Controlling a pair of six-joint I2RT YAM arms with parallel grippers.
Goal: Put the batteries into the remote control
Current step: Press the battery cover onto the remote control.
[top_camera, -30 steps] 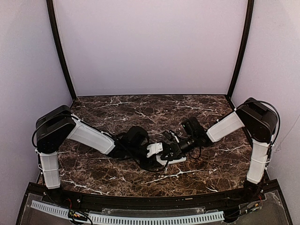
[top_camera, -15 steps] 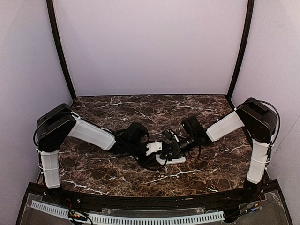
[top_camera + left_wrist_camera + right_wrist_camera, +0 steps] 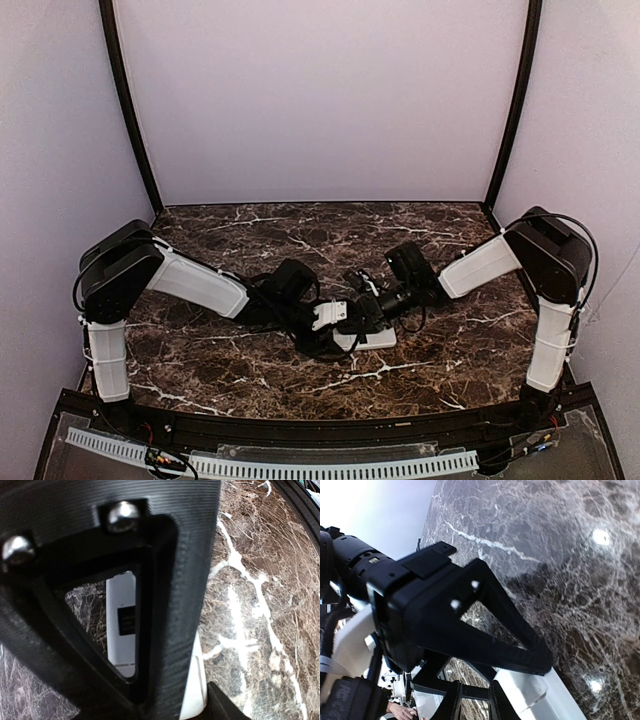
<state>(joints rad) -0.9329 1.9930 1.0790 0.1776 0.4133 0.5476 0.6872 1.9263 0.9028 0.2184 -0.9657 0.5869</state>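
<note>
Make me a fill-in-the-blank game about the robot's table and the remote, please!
1. The remote control lying under the two arms is ___.
2. The table it lies on looks like dark ___ with pale veins.
3. Nowhere in these views can you see the ___ that should go inside it.

Missing words: white; marble; batteries.

Two arms (image 3: 200, 285) (image 3: 480, 268), two grippers (image 3: 338, 322) (image 3: 362, 312), one remote control (image 3: 378, 341), one marble table (image 3: 250, 230)

Arms (image 3: 197, 283) had white shells (image 3: 480, 268), black joint housings (image 3: 118, 272); cables (image 3: 593, 252) were thin, black; fingers (image 3: 192, 580) were ribbed black, with triangular cut-outs (image 3: 107, 625), silver screws (image 3: 122, 516).
</note>
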